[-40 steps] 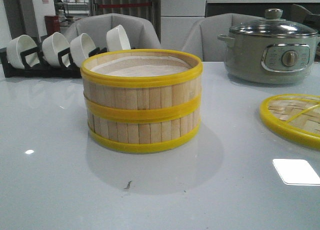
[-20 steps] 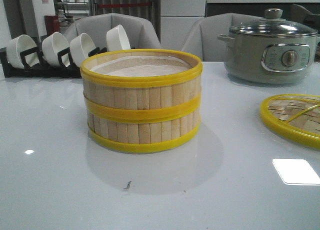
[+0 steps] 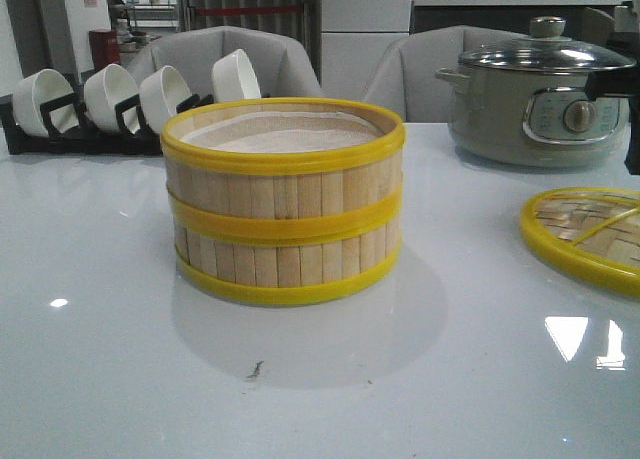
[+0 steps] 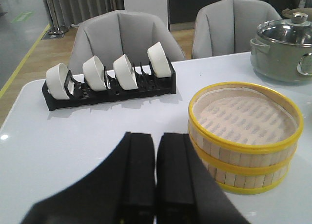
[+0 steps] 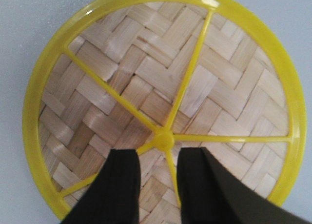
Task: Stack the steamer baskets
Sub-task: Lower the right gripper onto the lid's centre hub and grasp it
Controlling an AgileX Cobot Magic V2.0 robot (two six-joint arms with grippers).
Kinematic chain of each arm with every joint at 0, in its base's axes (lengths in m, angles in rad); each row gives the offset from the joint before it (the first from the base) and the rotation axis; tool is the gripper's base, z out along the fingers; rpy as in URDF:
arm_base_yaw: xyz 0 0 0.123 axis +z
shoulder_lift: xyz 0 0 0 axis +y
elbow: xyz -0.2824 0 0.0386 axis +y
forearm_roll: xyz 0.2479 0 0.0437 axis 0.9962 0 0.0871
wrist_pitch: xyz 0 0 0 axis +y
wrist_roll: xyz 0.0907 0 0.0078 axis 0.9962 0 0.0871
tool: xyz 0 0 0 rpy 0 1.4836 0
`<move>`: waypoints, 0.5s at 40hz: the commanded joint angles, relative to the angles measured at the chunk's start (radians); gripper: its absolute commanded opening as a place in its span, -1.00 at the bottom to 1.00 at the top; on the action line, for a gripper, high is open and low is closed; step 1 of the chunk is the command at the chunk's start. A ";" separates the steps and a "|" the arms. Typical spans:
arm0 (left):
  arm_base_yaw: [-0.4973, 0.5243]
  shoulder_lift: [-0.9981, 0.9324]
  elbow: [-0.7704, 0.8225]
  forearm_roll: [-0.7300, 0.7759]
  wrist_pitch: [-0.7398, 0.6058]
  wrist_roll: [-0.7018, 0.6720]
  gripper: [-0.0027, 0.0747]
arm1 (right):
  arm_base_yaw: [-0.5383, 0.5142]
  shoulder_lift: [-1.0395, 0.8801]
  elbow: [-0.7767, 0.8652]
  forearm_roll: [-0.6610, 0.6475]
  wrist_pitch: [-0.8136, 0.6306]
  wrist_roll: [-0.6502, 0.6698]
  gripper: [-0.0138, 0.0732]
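Steamer baskets (image 3: 283,201) already stacked, beside left gripper (image 4: 155,151), jaws clenched empty. Right gripper (image 5: 157,168) released, above lid (image 5: 146,87); judged next: grasp lid hub, cap stack.

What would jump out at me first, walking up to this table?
Two steamer baskets with bright yellow rims, stacked mid-table. Right of them lies a flat woven lid, the right gripper hovering just above its centre. Behind it stands a grey pot; white bowls line a black rack back left.

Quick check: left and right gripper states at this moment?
Left gripper: shut, holding nothing, beside the steamer baskets.
Right gripper: open, above the lid, holding nothing.
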 commanded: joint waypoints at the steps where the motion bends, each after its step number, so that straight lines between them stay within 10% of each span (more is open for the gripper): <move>1: 0.001 0.014 -0.027 0.002 -0.078 -0.010 -0.67 | -0.004 -0.047 -0.035 -0.024 -0.046 -0.016 0.05; 20: 0.001 0.014 -0.027 0.002 -0.078 -0.010 -0.67 | -0.004 0.012 -0.035 -0.024 -0.052 -0.016 0.05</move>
